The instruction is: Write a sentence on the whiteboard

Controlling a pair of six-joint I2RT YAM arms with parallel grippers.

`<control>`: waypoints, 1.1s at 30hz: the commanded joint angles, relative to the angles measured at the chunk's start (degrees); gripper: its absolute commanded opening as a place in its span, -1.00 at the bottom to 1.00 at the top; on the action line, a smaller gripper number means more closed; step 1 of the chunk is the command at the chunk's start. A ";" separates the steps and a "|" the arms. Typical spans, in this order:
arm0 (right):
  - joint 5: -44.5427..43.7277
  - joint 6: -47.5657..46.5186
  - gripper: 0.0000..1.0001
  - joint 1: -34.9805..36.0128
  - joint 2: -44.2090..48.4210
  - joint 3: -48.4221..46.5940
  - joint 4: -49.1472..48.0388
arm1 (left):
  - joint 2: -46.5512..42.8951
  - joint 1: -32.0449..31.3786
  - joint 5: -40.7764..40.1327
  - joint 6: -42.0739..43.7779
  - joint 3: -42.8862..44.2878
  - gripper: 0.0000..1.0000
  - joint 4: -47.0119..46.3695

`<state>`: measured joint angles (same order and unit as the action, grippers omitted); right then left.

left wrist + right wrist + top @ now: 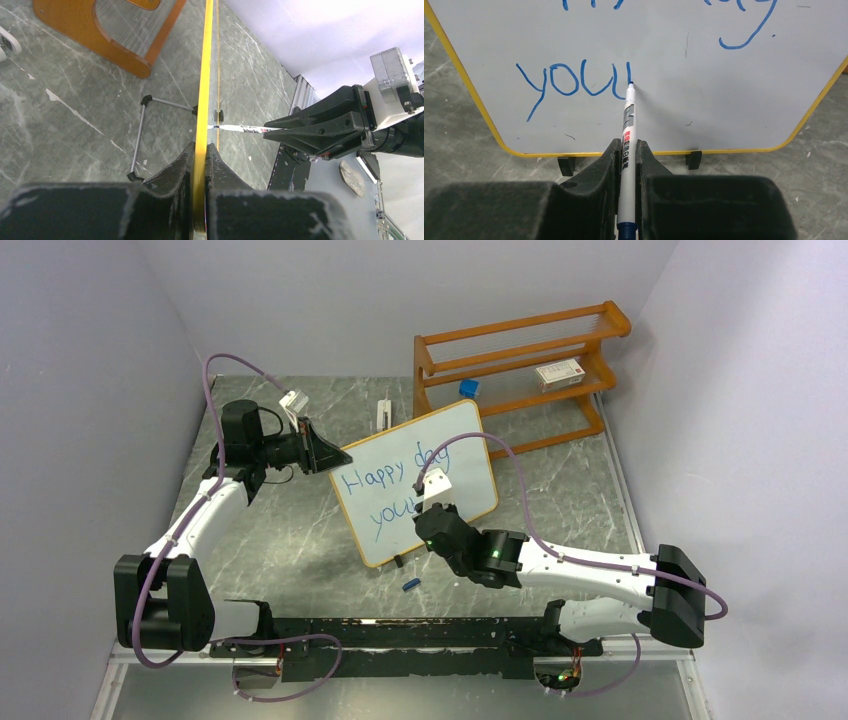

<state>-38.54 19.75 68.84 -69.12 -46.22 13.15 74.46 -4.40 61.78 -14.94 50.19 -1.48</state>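
Observation:
The whiteboard (460,445) stands tilted mid-table on small black feet. Blue words on it (385,478) read "Happy day" and, below, "you" plus one upright stroke. My left gripper (335,458) is shut on the board's left edge; the left wrist view shows the yellow frame (205,75) pinched between the jaws (200,147). My right gripper (432,512) is shut on a white marker (628,125) in front of the board. The marker's blue tip touches the board (704,90) at the stroke after "you" (564,82). The marker also shows in the left wrist view (245,129).
An orange wooden rack (520,360) stands at the back right with a white box (558,373) on it and a blue object (468,387) beside it. A white object (384,414) lies behind the board. A small blue cap (410,585) lies near the board's front. The board's wire stand (142,135) props it behind.

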 commanded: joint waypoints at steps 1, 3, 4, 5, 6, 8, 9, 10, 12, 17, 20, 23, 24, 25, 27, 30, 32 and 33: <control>-2.14 -0.98 -1.00 -0.55 0.46 -0.89 -3.22 | 1.00 -1.22 -1.87 2.26 -0.71 -0.90 2.22; -2.38 -1.15 -1.00 -0.56 0.56 -0.98 -3.58 | 1.04 -1.22 -1.95 2.24 -0.71 -0.90 2.27; -2.51 -1.26 -1.00 -0.55 0.63 -0.98 -3.70 | 1.11 -1.21 -1.93 2.20 -0.67 -0.90 2.27; -2.68 -1.45 -1.00 -0.57 0.65 -0.98 -3.94 | 1.08 -1.24 -1.90 2.27 -0.64 -0.90 2.27; -3.10 -1.35 -1.00 -0.55 0.72 -1.09 -3.83 | 1.05 -1.22 -1.92 2.25 -0.64 -0.90 2.27; -3.50 -1.69 -1.00 -0.69 0.95 -1.00 -4.18 | 1.04 -1.22 -1.95 2.33 -0.62 -0.90 2.35; -3.63 -1.74 -1.00 -0.83 1.07 -0.94 -4.26 | 1.04 -1.22 -1.93 2.31 -0.69 -0.90 2.33; -3.68 -1.77 -1.00 -0.92 1.17 -0.98 -4.27 | 1.04 -1.20 -1.98 2.29 -0.69 -0.90 2.34; -3.82 -1.64 -1.00 -1.10 1.29 -0.89 -4.02 | 1.04 -1.18 -1.99 2.30 -0.69 -0.90 2.27; -3.81 -0.71 -1.00 -1.44 1.45 -0.74 -2.78 | 1.04 -1.22 -1.95 2.31 -0.66 -0.90 2.29; -3.70 0.00 -1.00 -1.60 1.53 -0.55 -1.86 | 1.04 -1.22 -1.95 2.40 -0.62 -0.90 2.42; -3.47 0.49 -1.00 -1.60 2.00 -0.15 -1.17 | 1.04 -1.22 -2.09 2.38 -0.62 -0.90 2.49; -3.47 0.69 -1.00 -1.60 2.16 -0.11 -0.93 | 1.04 -1.20 -2.08 2.48 -0.62 -0.90 2.52; -3.54 0.96 -1.00 -1.56 2.46 -0.04 -0.51 | 1.04 -1.24 -2.17 2.53 -0.62 -0.90 2.53; -3.43 1.13 -1.00 -1.59 3.24 0.27 -0.10 | 1.04 -1.22 -2.17 2.58 -0.65 -0.90 2.62; -3.28 0.80 -1.00 -1.60 4.73 0.51 0.11 | 0.98 -1.20 -2.27 2.55 -0.62 -0.90 2.67; -3.41 0.46 -1.00 -1.73 5.08 0.60 0.40 | 1.04 -1.22 -2.19 2.58 -0.58 -0.90 2.71; -3.46 0.48 -1.00 -1.84 5.07 0.60 0.83 | 1.04 -1.22 -2.18 2.55 -0.62 -0.90 2.71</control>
<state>-40.60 19.55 67.55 -65.54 -46.22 13.02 74.46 -4.40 61.78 -14.92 50.19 -1.48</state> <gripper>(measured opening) 0.139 0.110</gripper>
